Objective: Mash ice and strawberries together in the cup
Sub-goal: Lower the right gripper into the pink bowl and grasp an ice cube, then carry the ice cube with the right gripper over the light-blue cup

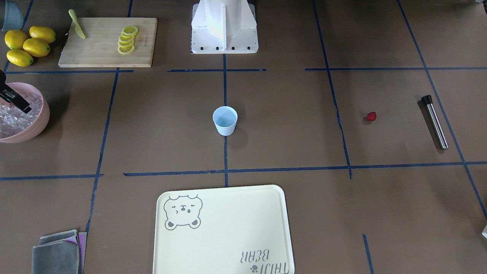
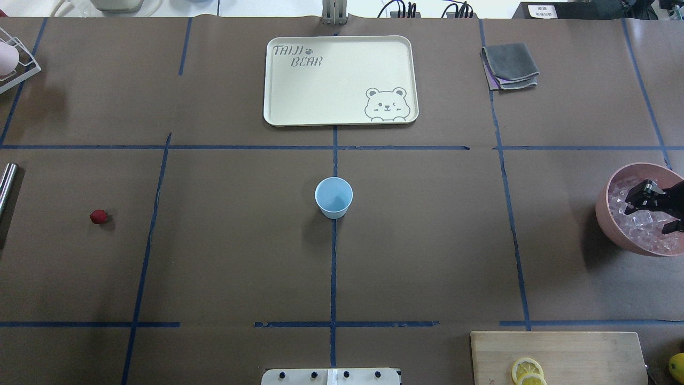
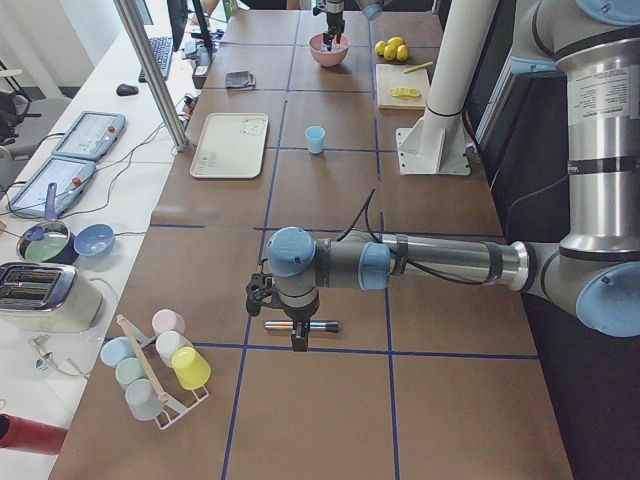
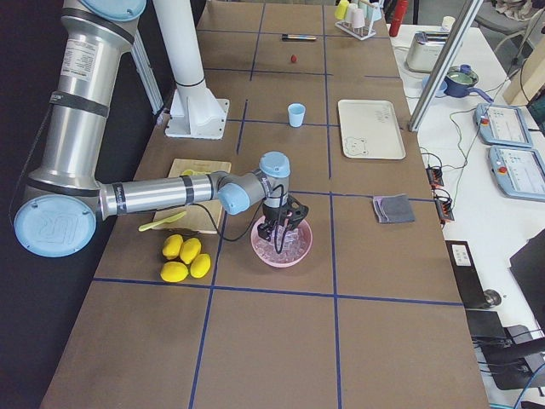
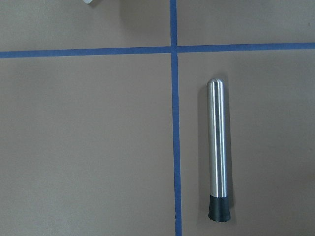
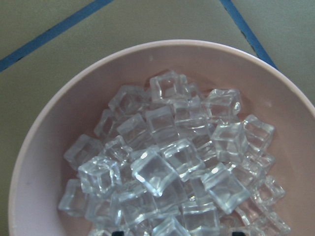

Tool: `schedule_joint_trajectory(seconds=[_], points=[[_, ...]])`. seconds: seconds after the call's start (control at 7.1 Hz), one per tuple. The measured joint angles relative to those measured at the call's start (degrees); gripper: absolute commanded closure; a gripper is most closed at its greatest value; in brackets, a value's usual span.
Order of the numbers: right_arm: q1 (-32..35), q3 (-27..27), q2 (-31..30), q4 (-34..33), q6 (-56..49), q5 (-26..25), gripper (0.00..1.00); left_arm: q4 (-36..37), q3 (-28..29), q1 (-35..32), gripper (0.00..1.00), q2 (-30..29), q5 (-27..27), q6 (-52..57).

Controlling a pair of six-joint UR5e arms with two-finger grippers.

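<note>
Ice (image 6: 152, 172) lies heaped in the pink bowl (image 6: 49, 123) at the counter's (image 1: 289, 114) right end, well apart from the cup (image 1: 225, 120), which stands upright at the centre and looks empty. The right pincer (image 2: 652, 211) hangs over the pile with its jaws apart and grips nothing. The cubes look slick and tightly packed, so a closing grip may squirt one out, wedge between neighbours, or lose it on the long carry to the cup. The strawberry (image 1: 371, 116) sits alone on the left side. The left pincer (image 3: 297, 330) hovers above the steel muddler (image 5: 218, 152); its jaws are wide apart. That round bar could roll if nudged.
</note>
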Motion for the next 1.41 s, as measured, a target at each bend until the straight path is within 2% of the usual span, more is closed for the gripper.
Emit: schedule_joint_trajectory(seconds=[0.56,0.7,1.13,1.27,1.41], points=[[-0.04,-0.18,0.54,0.06,2.85,0.00,0.25,0.00,0.00,0.00,0.00,0.00,0.00,-0.02],[-0.05,-0.23,0.57,0.06,2.89,0.03,0.35,0.02,-0.14,0.00,0.00,0.00,0.00,-0.02],[-0.05,-0.37,0.57,0.00,3.09,0.11,0.86,0.11,-0.57,-0.06,0.00,0.00,0.00,-0.02],[-0.05,-0.39,0.57,0.00,3.16,0.12,0.96,0.14,-0.74,-0.05,0.00,0.00,0.00,-0.02],[-0.05,-0.37,0.57,0.03,3.22,0.18,0.98,0.16,-0.88,-0.06,0.00,0.00,0.00,-0.02]])
